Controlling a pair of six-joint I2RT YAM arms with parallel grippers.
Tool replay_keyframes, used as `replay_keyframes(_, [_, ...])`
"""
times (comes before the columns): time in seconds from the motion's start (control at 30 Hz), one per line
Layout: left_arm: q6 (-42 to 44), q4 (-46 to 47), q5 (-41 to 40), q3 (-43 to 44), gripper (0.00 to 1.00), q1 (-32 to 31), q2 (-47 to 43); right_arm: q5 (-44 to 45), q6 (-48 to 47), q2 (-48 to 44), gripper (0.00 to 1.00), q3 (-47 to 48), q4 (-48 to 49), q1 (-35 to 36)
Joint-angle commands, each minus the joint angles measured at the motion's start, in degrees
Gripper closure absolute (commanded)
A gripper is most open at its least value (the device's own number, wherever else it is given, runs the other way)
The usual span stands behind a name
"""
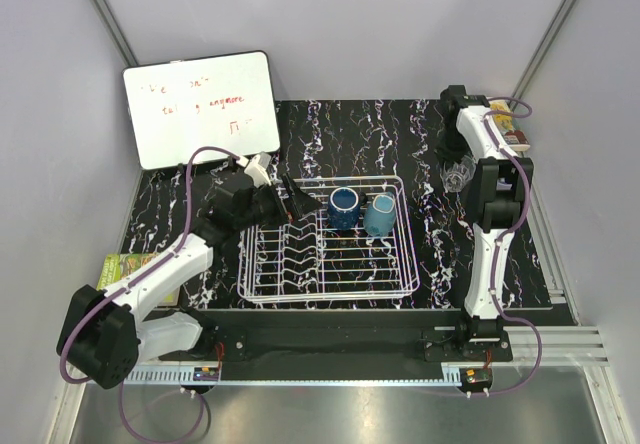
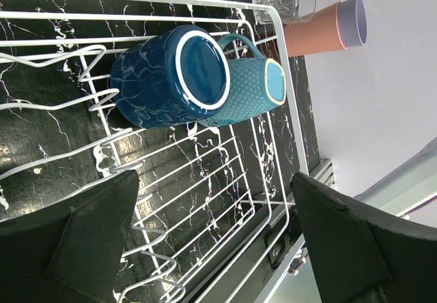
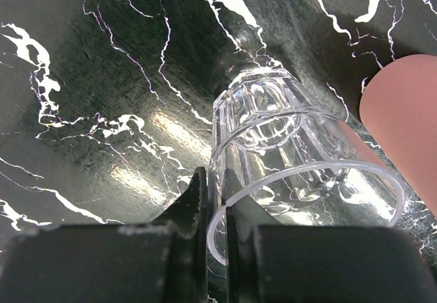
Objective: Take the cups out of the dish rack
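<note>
The white wire dish rack [image 1: 300, 284] sits mid-table. A dark blue cup [image 1: 344, 207] and a light teal cup [image 1: 379, 214] stand side by side in its back right part; both also show in the left wrist view, dark blue [image 2: 171, 78] and teal [image 2: 249, 91]. My left gripper [image 1: 291, 199] hangs open and empty over the rack's back left, its fingers [image 2: 95, 241] wide apart. My right gripper [image 3: 217, 200] is shut on the wall of the clear glass [image 3: 293, 160], one finger inside, right of the rack [image 1: 458, 174]. A salmon pink cup [image 3: 403, 119] stands beside it, lavender [image 2: 355, 20] showing at its mouth.
A whiteboard [image 1: 200, 104] leans at the back left. A green packet [image 1: 125, 266] lies at the left table edge. A small box [image 1: 510, 129] sits at the back right. Rows of upright tines [image 1: 285, 254] fill the rack's left half.
</note>
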Motion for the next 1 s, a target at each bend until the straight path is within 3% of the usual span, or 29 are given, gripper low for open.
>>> replay_keyframes(0.0, [-0.13, 0.88, -0.92, 1.84, 0.01, -0.36, -0.3, -0.01, -0.51, -3.31, 0.82, -0.73, 2.81, 0.19])
replay_keyframes(0.03, [-0.13, 0.88, -0.84, 1.93, 0.01, -0.45, -0.13, 0.08, -0.51, -4.27, 0.73, -0.73, 2.99, 0.19])
replay_keyframes(0.1, [-0.13, 1.05, -0.84, 2.02, 0.01, -0.71, 0.14, -0.18, -0.78, -5.07, 0.71, -0.29, 3.16, 0.19])
replay_keyframes(0.23, [0.65, 1.06, -1.1, 2.28, 0.01, -1.33, 0.31, -1.94, -0.95, -7.27, 0.51, 0.06, 3.86, 0.19])
replay_keyframes(0.33, [1.88, 0.62, -2.15, 2.64, 0.01, -2.12, -0.12, -1.77, -1.04, -9.73, 0.47, 0.77, 4.3, 0.37])
replay_keyframes(0.43, [3.2, -0.79, -4.17, 3.25, 0.01, -2.56, -0.83, -2.64, -1.57, -12.71, 0.36, 2.61, 4.75, 0.72])
replay_keyframes(0.47, [3.55, -1.23, -4.78, 3.77, 0.01, -2.56, -1.0, -2.82, -2.09, -13.42, 0.28, 3.83, 4.75, 0.98])
replay_keyframes(0.67, [8.82, -6.15, -8.65, 6.58, 0.01, -3.79, -0.92, -2.56, -6.74, -21.15, 0.08, 5.7, 6.24, 7.65])
replay_keyframes(0.73, [12.24, -9.91, -14.08, 7.81, 0.01, -6.41, 0.13, -0.99, -8.59, -25.01, 0.02, 3.68, 9.21, 10.64])
replay_keyframes(0.83, [14.62, -16.42, -22.35, 11.68, 0.01, -9.75, 3.46, -1.58, -10.62, -31.86, 0.0, -5.09, 17.53, 16.09])
replay_keyframes(0.97, [14.89, -22.92, -28.5, 17.56, 0.01, -12.4, 7.51, -6.95, -9.92, -41.71, 0.0, -23.09, 28.37, 18.56])
